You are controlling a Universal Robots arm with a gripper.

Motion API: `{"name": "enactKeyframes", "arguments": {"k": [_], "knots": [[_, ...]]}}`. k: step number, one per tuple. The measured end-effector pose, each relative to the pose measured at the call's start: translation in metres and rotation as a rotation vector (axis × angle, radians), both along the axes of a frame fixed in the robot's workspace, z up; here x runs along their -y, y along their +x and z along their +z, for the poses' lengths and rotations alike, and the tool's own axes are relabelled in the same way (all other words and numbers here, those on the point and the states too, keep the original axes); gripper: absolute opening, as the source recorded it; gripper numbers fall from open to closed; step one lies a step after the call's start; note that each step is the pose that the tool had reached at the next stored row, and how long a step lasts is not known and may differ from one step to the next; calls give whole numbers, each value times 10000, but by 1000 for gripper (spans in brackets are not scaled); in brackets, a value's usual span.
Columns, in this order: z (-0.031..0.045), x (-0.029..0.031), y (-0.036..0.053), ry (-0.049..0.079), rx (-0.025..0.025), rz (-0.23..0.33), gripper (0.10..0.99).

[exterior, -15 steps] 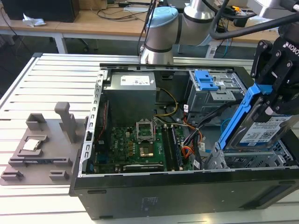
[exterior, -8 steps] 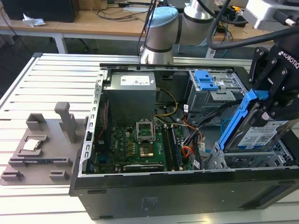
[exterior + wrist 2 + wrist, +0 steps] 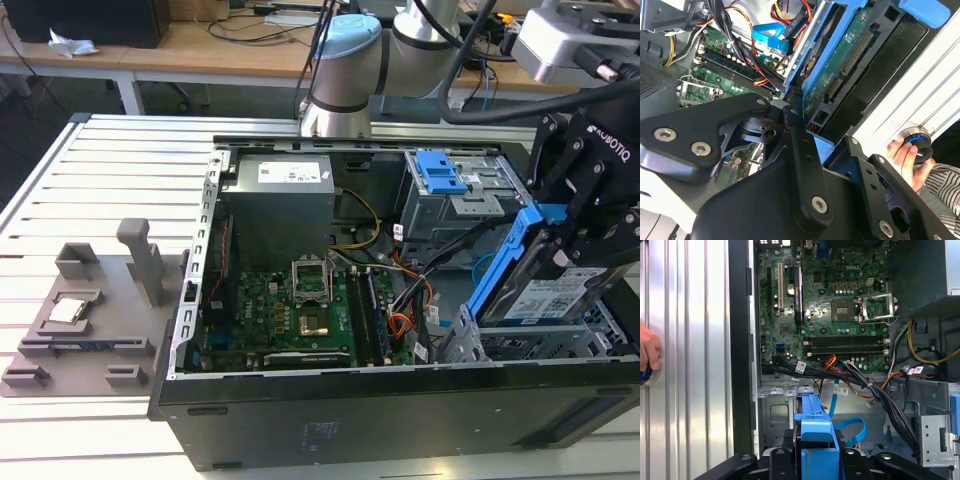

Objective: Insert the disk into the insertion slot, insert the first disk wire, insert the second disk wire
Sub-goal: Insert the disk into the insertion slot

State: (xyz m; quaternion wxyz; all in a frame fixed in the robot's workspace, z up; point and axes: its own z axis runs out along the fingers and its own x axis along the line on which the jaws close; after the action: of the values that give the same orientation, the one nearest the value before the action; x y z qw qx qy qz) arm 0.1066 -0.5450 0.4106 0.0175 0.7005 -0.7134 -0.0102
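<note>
Where the disk sits: inside the open computer case, at the exterior view's right. It is lifted and steeply tilted, with its white label facing the camera and its blue carrier along the left edge.
Disk underside: the second wrist view shows the disk from its green circuit-board face, with the connector row bare.
Disk end-on: in the first wrist view the carrier of the disk stands up between the black gripper links.
Gripper: clamped on the disk, with the black fingers pressed against the carrier's edge.
Insertion slot: a grey perforated cage directly beneath the disk. The disk's lower edge is at the opening, though I cannot tell whether it touches the metal.
Blue flat cable: lies loose in a curve just beside the carrier, among orange, red and black leads.
Blue clip: on the larger grey bay, behind the disk.
Motherboard: lies flat on the case floor, between the power supply and the case's near wall.
Person's hand: outside the case on the slotted table, closed around a round black-and-blue knob.
Grey fixture plate: on the table at the exterior view's left, right beside the case.
</note>
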Motion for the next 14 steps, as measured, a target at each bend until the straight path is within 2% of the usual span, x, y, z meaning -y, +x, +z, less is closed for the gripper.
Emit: {"name": "enactKeyframes", "arguments": {"k": [14], "knots": [[-106, 0, 0, 0, 0, 0, 365]]}}
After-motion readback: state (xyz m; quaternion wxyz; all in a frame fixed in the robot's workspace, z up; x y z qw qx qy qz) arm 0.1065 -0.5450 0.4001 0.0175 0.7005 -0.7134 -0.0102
